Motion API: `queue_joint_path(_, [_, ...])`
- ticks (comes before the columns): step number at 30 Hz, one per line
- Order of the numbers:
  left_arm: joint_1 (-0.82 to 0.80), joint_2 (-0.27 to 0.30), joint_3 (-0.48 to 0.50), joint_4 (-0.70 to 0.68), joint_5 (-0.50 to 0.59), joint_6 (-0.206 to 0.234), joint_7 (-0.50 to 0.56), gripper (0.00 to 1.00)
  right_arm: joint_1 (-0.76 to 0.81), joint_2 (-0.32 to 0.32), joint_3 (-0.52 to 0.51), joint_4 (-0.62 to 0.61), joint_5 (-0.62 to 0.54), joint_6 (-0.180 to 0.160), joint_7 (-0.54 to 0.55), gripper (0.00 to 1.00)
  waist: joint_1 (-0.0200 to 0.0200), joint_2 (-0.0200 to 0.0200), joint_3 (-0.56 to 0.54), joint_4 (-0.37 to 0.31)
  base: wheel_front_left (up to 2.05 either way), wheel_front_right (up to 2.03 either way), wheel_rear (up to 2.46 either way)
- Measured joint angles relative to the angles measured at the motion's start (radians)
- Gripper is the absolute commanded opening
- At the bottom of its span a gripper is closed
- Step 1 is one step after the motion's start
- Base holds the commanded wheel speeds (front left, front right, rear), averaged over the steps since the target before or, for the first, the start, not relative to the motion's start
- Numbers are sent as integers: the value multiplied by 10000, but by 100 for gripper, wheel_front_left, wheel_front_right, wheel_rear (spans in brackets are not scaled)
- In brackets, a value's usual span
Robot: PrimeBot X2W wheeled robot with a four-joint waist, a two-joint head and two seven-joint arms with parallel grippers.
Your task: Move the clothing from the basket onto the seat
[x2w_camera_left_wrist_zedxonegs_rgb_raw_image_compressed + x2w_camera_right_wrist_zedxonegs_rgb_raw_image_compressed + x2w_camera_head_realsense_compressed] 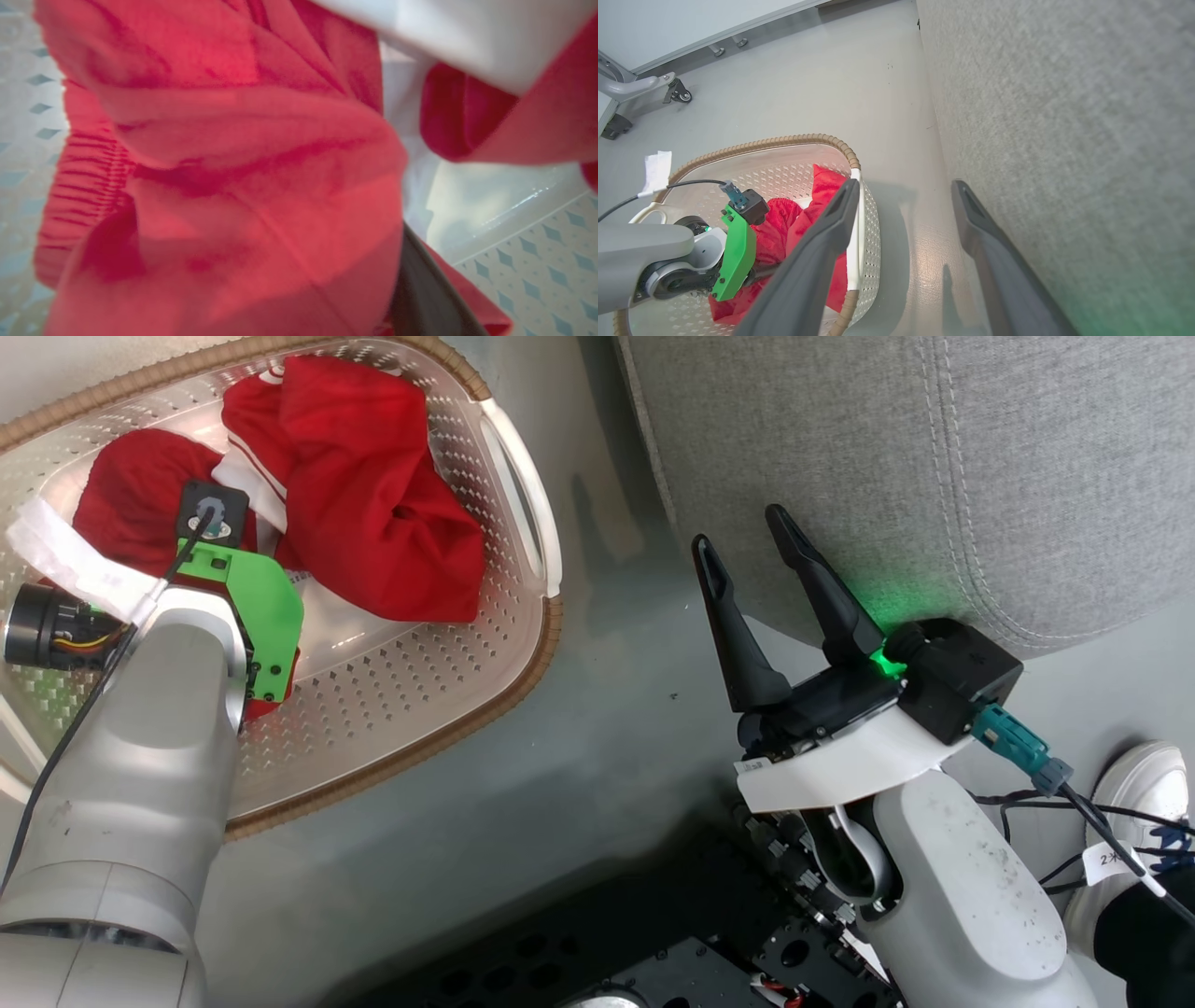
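Observation:
The basket sits on the floor at the upper left and holds the clothing: one red garment bunched at its right side, another further left. My left wrist reaches down into the basket, hiding its fingers. In the left wrist view the left gripper is buried in red fabric; one dark finger stands far to the side, so the jaws are open. My right gripper hangs open and empty over the floor beside the grey seat.
A person's white shoe stands at the lower right by loose cables. My dark base is at the bottom. A wheeled metal frame stands beyond the basket. The seat's side rises close to the right fingers.

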Motion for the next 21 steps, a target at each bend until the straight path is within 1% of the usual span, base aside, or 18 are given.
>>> queue_joint_path(1, [-25,-2,-10,2,-21,0,21,37,18,0,-17,-2,0,0,0,100,0,0,18,19,0,0,0])
queue_joint_path(2, [-54,-2,-21,4,-23,-8,19,10,26,-2,-21,6,0,0,0,100,0,0,33,36,0,0,0])
queue_joint_path(3, [-88,-4,-29,6,-29,-58,-31,0,30,-4,-19,21,-4,-2,0,100,0,0,48,56,0,0,0])
queue_joint_path(15, [-36,-21,-4,10,-430,-313,-336,0,-207,-8,59,293,-29,-4,29,100,0,1,-250,50,0,0,0])
queue_joint_path(21, [365,-405,173,10,-826,-462,-541,0,-251,12,-130,571,-359,-2,52,100,0,0,-745,153,0,0,0])
